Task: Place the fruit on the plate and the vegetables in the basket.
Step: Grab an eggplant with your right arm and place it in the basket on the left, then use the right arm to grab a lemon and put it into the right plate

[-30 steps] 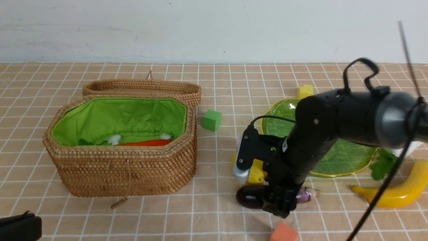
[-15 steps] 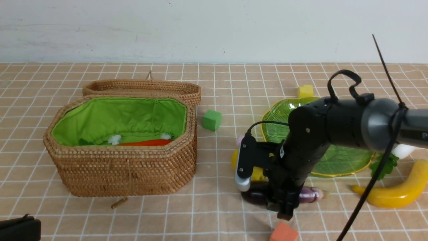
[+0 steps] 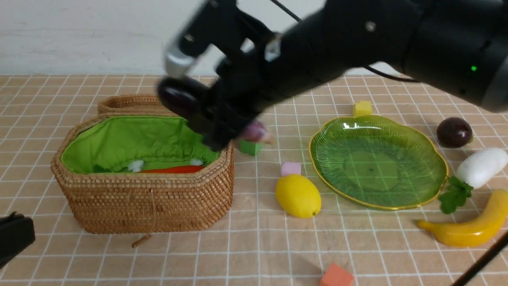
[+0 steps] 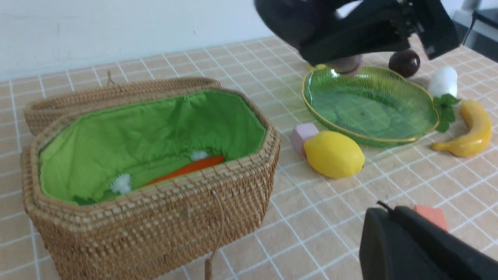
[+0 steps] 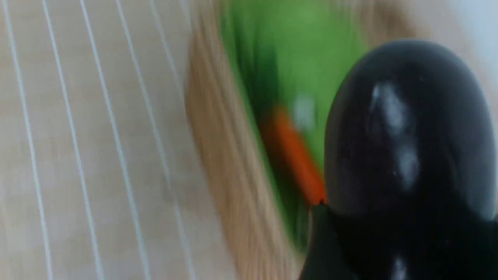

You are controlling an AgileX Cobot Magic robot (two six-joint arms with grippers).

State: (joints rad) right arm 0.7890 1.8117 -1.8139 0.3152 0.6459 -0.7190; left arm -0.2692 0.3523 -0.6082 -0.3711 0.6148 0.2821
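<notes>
The checked surface [image 3: 254, 246] is busy on the right. A lemon [image 3: 298, 196] sits just beside a pink cube [image 3: 291, 168], near the left rim of the green plate [image 3: 377, 167]. The radish [image 3: 480, 167], banana [image 3: 472, 228] and maroon fruit [image 3: 454, 132] lie off the plate's right edge. A yellow cube [image 3: 362, 108] sits behind the plate and an orange cube [image 3: 336, 276] sits at the front.

On the left the basket [image 3: 151, 206] stands open, its lid [image 3: 131, 104] folded back behind it and a carrot [image 3: 174, 169] lying on the green lining.

The right arm [image 3: 357, 43] reaches in from the right, high over the surface and slanting down to the left, blurred. The right hand [image 3: 216, 123] pinches the eggplant [image 3: 178, 99] across its middle. The fat dark end points left and the pale stem end points right, above a green cube [image 3: 250, 147]. The eggplant hangs in the air over the basket's right rear rim.

The left hand [image 3: 14, 238] hovers high at the front left corner, fingers pressed together.
</notes>
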